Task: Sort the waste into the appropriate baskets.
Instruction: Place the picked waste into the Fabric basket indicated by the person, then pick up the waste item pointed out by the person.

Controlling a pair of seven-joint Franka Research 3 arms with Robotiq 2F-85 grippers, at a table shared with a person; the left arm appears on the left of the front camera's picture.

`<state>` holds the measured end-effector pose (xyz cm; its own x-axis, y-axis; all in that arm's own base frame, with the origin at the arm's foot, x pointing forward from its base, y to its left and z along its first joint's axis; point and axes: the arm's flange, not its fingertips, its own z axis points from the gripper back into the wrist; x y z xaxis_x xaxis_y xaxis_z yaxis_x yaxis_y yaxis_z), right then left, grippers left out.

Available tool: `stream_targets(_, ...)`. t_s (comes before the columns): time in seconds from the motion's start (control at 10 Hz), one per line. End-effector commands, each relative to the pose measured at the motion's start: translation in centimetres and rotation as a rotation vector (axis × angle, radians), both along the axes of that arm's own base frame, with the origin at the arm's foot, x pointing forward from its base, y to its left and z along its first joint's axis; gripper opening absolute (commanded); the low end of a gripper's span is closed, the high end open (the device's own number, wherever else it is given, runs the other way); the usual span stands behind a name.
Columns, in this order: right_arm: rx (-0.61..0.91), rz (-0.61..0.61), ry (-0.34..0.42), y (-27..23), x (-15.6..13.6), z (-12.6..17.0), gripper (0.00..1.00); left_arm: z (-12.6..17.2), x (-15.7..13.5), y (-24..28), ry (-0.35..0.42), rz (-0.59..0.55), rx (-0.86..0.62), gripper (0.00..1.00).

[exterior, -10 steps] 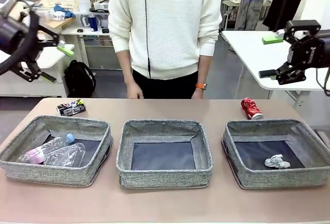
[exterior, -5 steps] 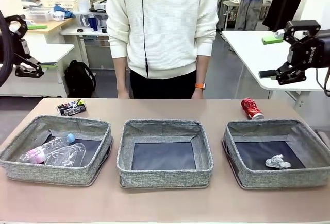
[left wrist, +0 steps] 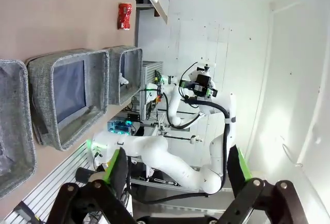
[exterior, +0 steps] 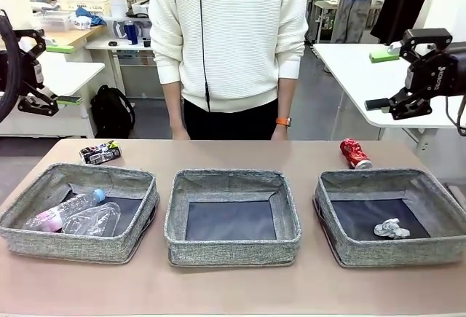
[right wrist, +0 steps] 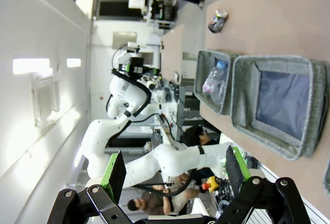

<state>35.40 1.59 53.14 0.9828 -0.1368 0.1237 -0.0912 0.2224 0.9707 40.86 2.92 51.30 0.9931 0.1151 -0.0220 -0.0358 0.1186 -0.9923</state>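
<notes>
Sorting stands half done: clear bottle (exterior: 64,212) and plastic cup (exterior: 95,222) lie in the nine o'clock basket (exterior: 80,248), paper ball (exterior: 391,228) in the three o'clock basket (exterior: 393,253). Black can (exterior: 100,153) at ten o'clock and red can (exterior: 355,154) at two o'clock wait on the tabletop (exterior: 233,288); left claw (exterior: 62,75) and right claw (exterior: 380,79) hang wide, empty.

- Counter (exterior: 233,153): plain pinkish tan.
- 9 o'clock basket (exterior: 73,244), centre basket (exterior: 233,250), 3 o'clock basket (exterior: 397,253): grey woven fabric, dark bottoms.
- 1 o'clock can (exterior: 355,154): red.
- 11 o'clock can (exterior: 100,153): black, multicoloured print.
- Paper ball (exterior: 391,228): white.
- Bottle (exterior: 62,211): clear, blue cap, pink label.
- Cup (exterior: 95,222): clear.
- Left tool (left wrist: 176,162), right tool (right wrist: 172,165): black, green pads.
- Sweater (exterior: 240,33): cream, finely ribbed.
- Wristband (exterior: 284,122): orange.
</notes>
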Motion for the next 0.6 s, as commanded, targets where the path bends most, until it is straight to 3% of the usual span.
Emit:
stream_targets(0.0,-0.005,0.0,0.018,0.04,-0.06,0.31,1.0,0.45,-0.12,0.03,0.012,0.004,0.006,1.0)
stream_targets(0.5,-0.005,0.0,0.018,0.04,-0.06,0.31,1.0,0.45,-0.12,0.03,0.012,0.004,0.006,1.0)
